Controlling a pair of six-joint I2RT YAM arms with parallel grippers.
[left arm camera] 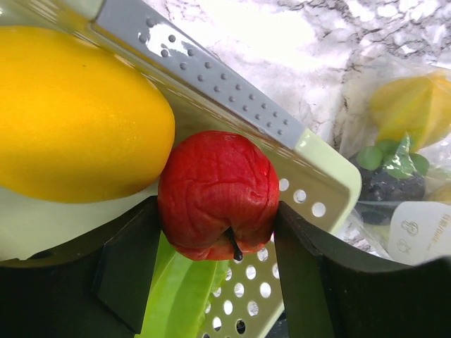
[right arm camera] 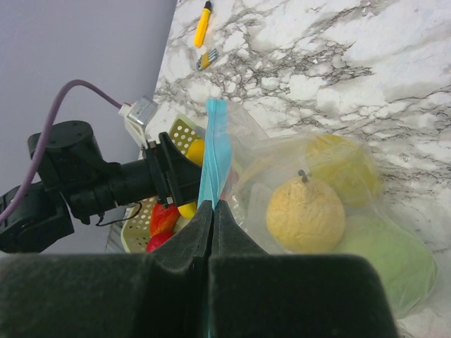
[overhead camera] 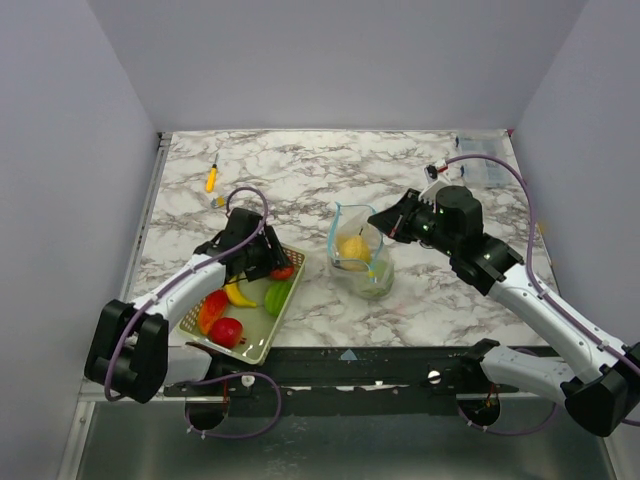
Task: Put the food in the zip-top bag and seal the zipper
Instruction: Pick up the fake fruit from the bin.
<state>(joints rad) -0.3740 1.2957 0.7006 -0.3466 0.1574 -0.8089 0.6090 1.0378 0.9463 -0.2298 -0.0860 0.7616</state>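
My left gripper (overhead camera: 265, 262) is in the pale green basket (overhead camera: 258, 347), shut on a small red fruit (overhead camera: 283, 272). The left wrist view shows that red fruit (left arm camera: 218, 193) squeezed between both fingers, next to a large yellow fruit (left arm camera: 70, 120) and a green one (left arm camera: 176, 282). The clear zip-top bag (overhead camera: 362, 262) stands at mid-table, holding a yellow fruit (overhead camera: 353, 247) and a green one (overhead camera: 373, 282). My right gripper (right arm camera: 213, 208) is shut on the bag's light-blue zipper (right arm camera: 215, 148) and holds the rim up.
The basket also holds a banana (overhead camera: 238, 293), a green fruit (overhead camera: 277, 297), an orange-red fruit (overhead camera: 212, 310) and a red one (overhead camera: 227, 331). A yellow marker (overhead camera: 211, 178) lies at the back left. A clear box (overhead camera: 485, 170) sits at the back right.
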